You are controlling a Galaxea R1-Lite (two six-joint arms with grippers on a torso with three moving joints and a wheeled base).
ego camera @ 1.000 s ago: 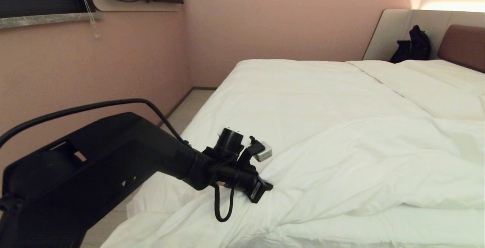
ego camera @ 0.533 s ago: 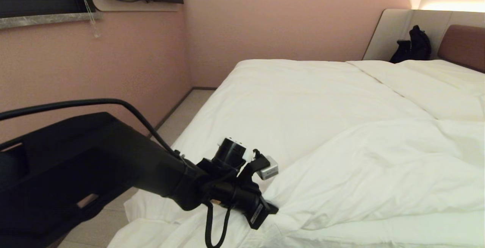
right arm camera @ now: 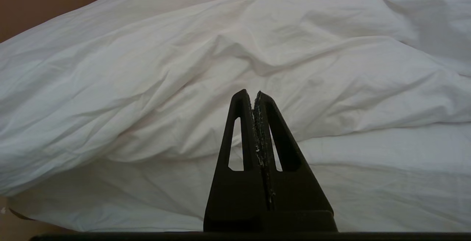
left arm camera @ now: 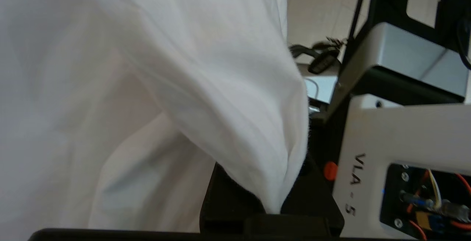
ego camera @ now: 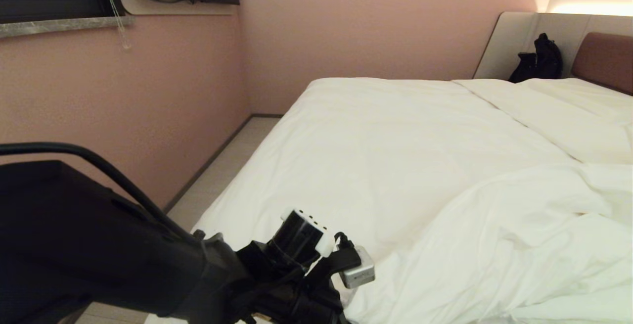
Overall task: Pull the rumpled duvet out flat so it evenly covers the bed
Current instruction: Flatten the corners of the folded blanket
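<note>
- Head view: left pincer (ego camera: 316,314) low at the near left corner of the bed (ego camera: 346,131), mostly cut off by the frame edge, black arm trailing back toward the left.
- Left wrist view: left pincer (left arm camera: 274,211) clamped tight on a bunched fold of the duvet (left arm camera: 228,86), white cloth tapering to a point right between the dark fingers (left arm camera: 224,197).
- Duvet (ego camera: 494,225) piled in soft creases beyond and to the right of the left pincer, rumpled only over the near right part of the bed.
- Smooth white duvet lying flat farther out from the left pincer, reaching to the far edge of the mattress.
- Head of the bed well beyond the left pincer, toward the far right, against the reddish-brown headboard (ego camera: 606,59).
- Black bag (ego camera: 539,59) propped by the pale surround just beside the headboard.
- Pink wall (ego camera: 148,91) and a strip of floor (ego camera: 222,170) off to the left of the left pincer.
- Right wrist view: right pincer (right arm camera: 254,95) pressed fully closed on nothing, fingertips together, apart from the cloth.
- Rumpled duvet (right arm camera: 239,57) heaped just ahead of the right pincer, flat sheet (right arm camera: 368,174) showing beneath its edge.
</note>
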